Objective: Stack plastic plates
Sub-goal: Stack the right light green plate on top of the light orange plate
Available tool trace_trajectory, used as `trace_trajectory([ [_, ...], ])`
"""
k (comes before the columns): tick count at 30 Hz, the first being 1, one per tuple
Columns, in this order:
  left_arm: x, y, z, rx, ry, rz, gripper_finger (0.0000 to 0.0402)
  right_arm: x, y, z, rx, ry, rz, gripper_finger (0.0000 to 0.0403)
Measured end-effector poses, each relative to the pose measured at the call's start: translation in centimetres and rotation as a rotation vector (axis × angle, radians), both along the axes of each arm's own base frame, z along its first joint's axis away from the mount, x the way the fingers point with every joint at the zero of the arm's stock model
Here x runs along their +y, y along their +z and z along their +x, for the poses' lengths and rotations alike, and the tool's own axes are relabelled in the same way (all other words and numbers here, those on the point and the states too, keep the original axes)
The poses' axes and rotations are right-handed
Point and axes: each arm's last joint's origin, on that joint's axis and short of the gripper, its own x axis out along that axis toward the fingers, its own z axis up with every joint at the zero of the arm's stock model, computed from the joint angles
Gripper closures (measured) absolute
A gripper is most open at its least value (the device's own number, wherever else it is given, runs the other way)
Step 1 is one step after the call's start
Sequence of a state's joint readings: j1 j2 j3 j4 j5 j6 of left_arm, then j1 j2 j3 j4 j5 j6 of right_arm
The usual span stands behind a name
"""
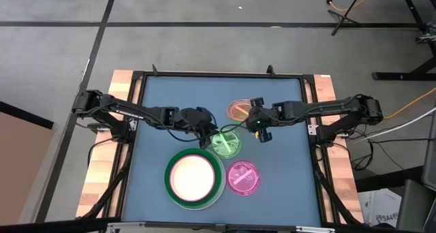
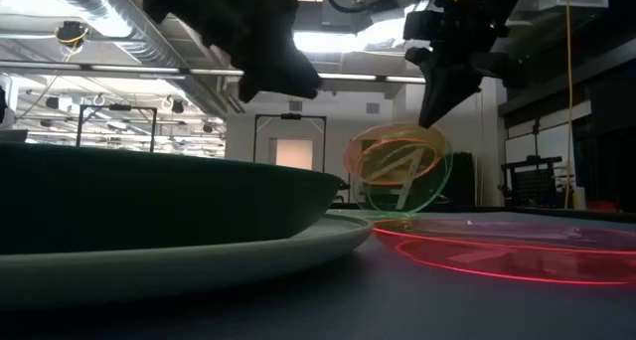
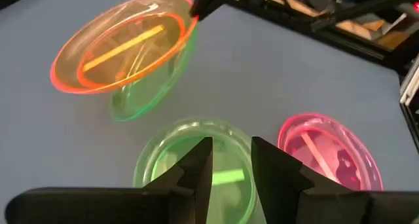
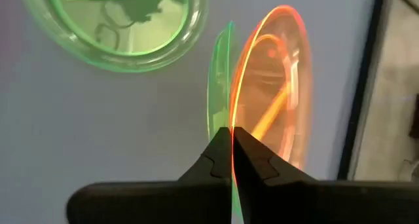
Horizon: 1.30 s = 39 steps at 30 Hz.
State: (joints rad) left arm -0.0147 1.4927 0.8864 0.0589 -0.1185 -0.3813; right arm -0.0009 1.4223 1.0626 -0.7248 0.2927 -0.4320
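Observation:
My right gripper (image 1: 253,122) is shut on a tilted translucent orange plate (image 1: 238,110) with a translucent green plate (image 4: 218,80) nested against its underside. Another small green plate (image 1: 226,143) lies flat on the table mid-way across. My left gripper (image 1: 206,133) hovers open just above it, touching nothing. A small pink plate (image 1: 242,177) lies flat nearer the near edge. Left of it sits a stack (image 1: 195,178): a dark green large plate on a white one, with pink and cream plates inside. My right gripper (image 4: 231,129) pinches the orange plate's rim (image 4: 239,112) between its two fingers. It comes from above and from the table's right. Both plates stand tilted steeply below the fingers (image 2: 437,91). Whether their lower edge touches the table, I cannot tell.
The blue table top (image 1: 157,103) is bare along its far and left parts. A raised black frame (image 1: 218,74) borders it, with wooden strips outside. The two grippers stand close together over the table's middle.

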Motion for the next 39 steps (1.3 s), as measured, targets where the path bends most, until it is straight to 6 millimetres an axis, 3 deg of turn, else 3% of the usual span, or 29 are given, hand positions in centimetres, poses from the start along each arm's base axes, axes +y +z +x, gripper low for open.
trace_trajectory([
  [9, 1.2, -2.6, 1.4, 0.048, 0.130, 0.133, 0.0303, -0.1, 0.1, 0.1, -0.010, -0.016, -0.033, 0.0403],
  [21, 2.6, -1.2, 2.1, -0.039, -0.016, 0.468, 0.0303, -0.1, 0.1, 0.1, -0.016, -0.016, -0.033, 0.0403],
  [39, 5.6, -1.0, 1.9, -0.087, -0.019, 0.350, 0.0303, -0.1, 0.1, 0.1, -0.016, -0.012, -0.025, 0.0403],
])
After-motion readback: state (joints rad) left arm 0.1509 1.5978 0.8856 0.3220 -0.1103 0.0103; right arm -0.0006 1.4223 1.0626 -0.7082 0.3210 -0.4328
